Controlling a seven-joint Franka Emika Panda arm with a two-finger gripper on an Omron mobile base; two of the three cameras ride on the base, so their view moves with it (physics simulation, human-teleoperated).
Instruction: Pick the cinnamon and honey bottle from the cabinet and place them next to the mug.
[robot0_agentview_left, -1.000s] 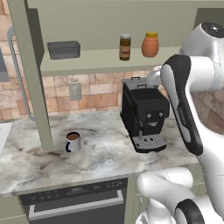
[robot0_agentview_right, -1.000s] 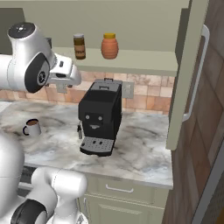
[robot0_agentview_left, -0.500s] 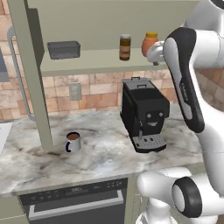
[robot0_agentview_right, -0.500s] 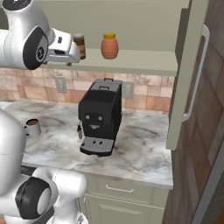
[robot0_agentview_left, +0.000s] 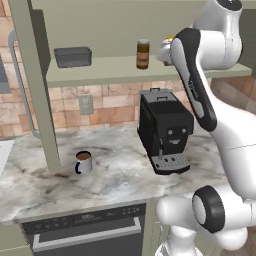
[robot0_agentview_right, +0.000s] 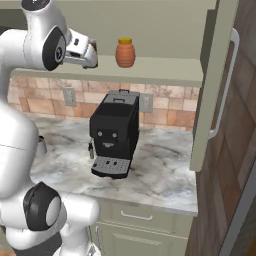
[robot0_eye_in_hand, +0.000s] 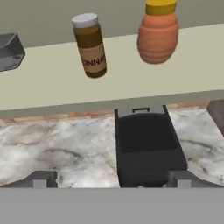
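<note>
Cinnamon (robot0_eye_in_hand: 90, 45) and the honey bottle (robot0_eye_in_hand: 158, 33) both stand upright on the cabinet (robot0_agentview_left: 30, 75) shelf, a little apart from each other, the slim brown jar to the left of the round orange bottle as I look along my hand. A grey box (robot0_agentview_left: 73, 56) sits further left on the same shelf. Neither has been picked up, so by my reckoning the task is at its very start: two fetches and two placings are all left to do.

My hand (robot0_agentview_right: 89, 54) is raised to shelf height, in front of the shelf edge and above the black coffee machine (robot0_agentview_left: 165, 130). It is wide open and holds nothing; its two tips show far apart at the bottom of the hand view. It touches neither jar nor bottle.

Down on the marble table (robot0_agentview_left: 115, 180), the mug (robot0_agentview_left: 83, 162) stands to the left of the coffee machine, near the cabinet's upright post, with bare table around it. That is where both things must end up.

I judge the next step to be reaching in for one of them, the cinnamon being nearer the middle of my view.
</note>
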